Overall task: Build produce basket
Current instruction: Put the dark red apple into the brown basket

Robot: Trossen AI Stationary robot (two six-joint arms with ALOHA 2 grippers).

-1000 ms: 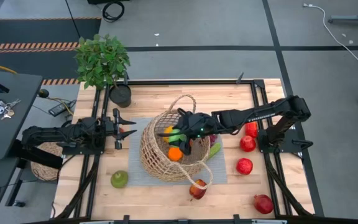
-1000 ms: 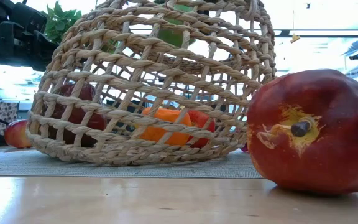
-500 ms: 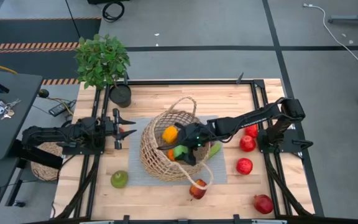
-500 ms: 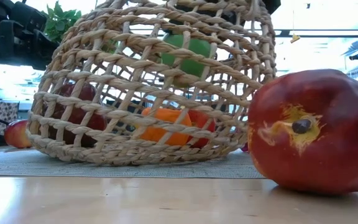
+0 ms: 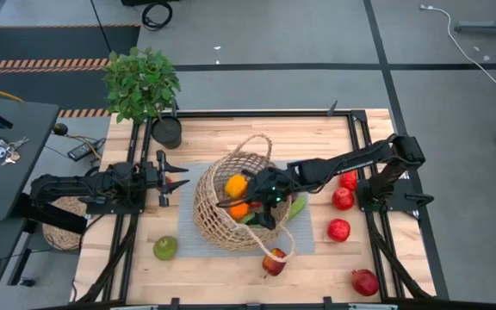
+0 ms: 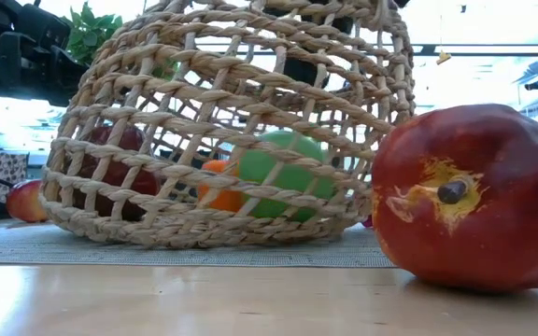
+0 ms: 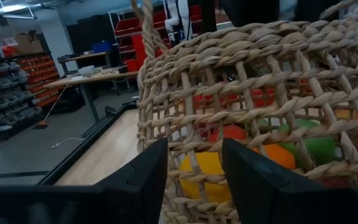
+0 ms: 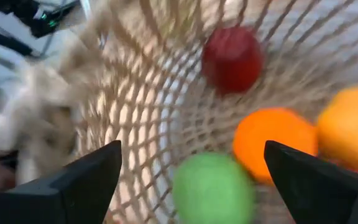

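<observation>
Basket (image 5: 231, 215) sits mid-desk, our right gripper (image 5: 252, 209) open inside it over a green fruit (image 6: 283, 173); left gripper (image 5: 172, 179) waits part open; next we judge: withdraw, fetch red fruit

A potted plant (image 5: 141, 83) with many green leaves stands at the far left corner of the wooden worktop (image 5: 209, 267), in a dark round pot (image 5: 167, 132). A grey mat (image 5: 306, 237) lies flat on the middle of the worktop. A smaller wicker object (image 5: 61, 226) sits beside the left edge of the worktop, partly hidden. A dark side desk (image 5: 7, 155) stands further left, and on it lies a bunch of keys (image 5: 0, 151). On the grey floor behind runs a striped orange and black tape (image 5: 46, 63), and a white cable (image 5: 472, 47) lies at the far right. In the left wrist view, red shelves (image 7: 129, 31) and a table (image 7: 86, 78) stand in the room beyond
</observation>
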